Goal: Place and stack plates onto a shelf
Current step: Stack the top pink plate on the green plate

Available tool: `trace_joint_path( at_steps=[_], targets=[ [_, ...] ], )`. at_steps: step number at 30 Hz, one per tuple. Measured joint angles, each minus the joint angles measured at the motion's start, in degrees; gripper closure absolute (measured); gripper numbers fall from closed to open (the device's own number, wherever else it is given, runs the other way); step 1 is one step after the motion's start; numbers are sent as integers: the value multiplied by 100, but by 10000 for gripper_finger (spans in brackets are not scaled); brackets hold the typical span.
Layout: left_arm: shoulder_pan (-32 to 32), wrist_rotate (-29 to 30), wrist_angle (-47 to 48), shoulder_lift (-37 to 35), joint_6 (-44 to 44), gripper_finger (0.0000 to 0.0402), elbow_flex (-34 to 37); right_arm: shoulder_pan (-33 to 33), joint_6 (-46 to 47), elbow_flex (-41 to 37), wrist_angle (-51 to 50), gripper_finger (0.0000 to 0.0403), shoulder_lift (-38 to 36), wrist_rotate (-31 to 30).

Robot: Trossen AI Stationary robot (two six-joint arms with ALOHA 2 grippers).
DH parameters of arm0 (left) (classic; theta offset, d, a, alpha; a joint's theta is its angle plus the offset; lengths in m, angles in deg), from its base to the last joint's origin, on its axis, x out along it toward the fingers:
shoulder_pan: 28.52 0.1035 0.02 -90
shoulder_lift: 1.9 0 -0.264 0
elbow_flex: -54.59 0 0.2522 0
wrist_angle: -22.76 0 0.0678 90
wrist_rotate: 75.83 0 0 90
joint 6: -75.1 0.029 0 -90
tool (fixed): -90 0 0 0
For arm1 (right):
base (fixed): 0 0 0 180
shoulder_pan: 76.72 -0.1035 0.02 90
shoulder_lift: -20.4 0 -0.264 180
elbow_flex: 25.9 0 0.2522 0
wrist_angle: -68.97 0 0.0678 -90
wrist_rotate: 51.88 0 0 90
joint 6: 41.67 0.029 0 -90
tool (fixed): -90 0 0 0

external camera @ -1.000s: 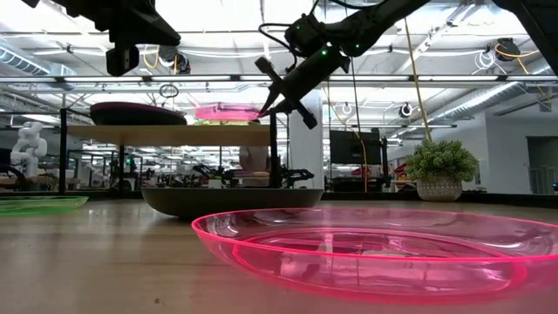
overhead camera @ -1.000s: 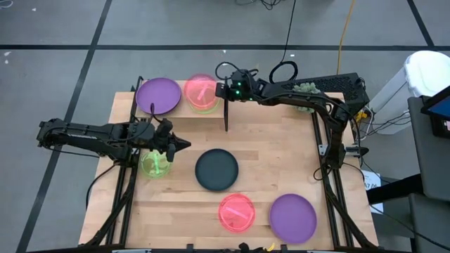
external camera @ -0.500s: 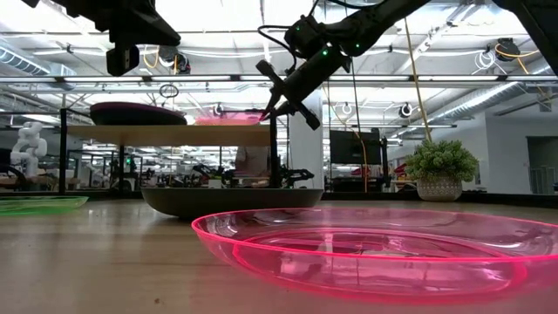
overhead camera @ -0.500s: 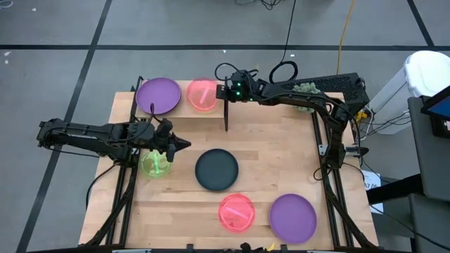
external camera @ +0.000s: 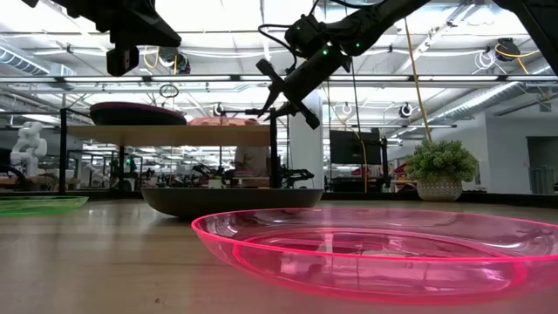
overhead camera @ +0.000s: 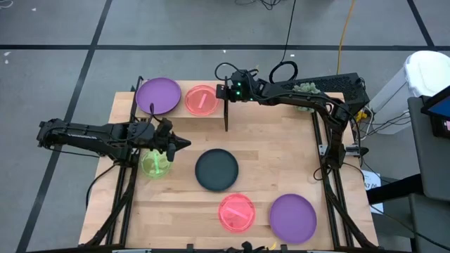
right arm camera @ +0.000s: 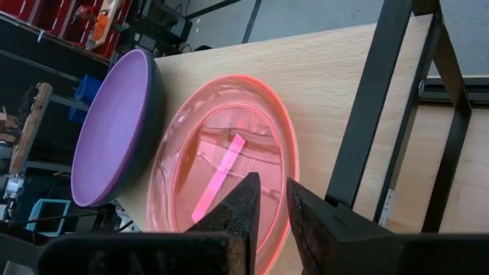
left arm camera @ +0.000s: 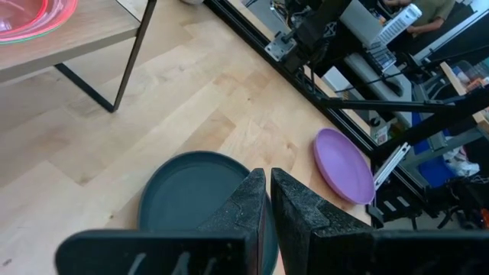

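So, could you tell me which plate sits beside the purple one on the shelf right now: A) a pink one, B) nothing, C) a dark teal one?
A: on the shelf, a pink plate lies next to the purple plate, just under the right pincer.

Left arm: reaches in from the table's left edge, held high and nearly level.
Left gripper (overhead camera: 184, 144): points toward table centre; 2 jaws pressed almost together, nothing between them.
Right arm: stretches from the right rear, elbow raised.
Right gripper (overhead camera: 223, 91): at table's rear centre, jaws narrowly parted, empty.
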Motion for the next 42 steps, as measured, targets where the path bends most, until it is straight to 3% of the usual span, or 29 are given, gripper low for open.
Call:
trace_joint_path(
  at_steps=[11,18,27,36,42],
  targets=[
    [1,361,533,0,84,373,0,92,-956,-2,-170,347,-524,210],
    [15,1534,535,107,693,373,0,-76,-2293,-2,-504,348,-1098,1339],
    [30,2255,470,869,1728,373,2,-811,-2814,-2,-827,349,-1417,1395],
    [38,3120,-519,1996,2502,388,4,-1232,-3016,-2,-919,363,-1670,1377],
    [243,3153,-1495,2250,2519,397,2,-1233,-3176,-2,-1604,398,-1907,1094]
  ],
)
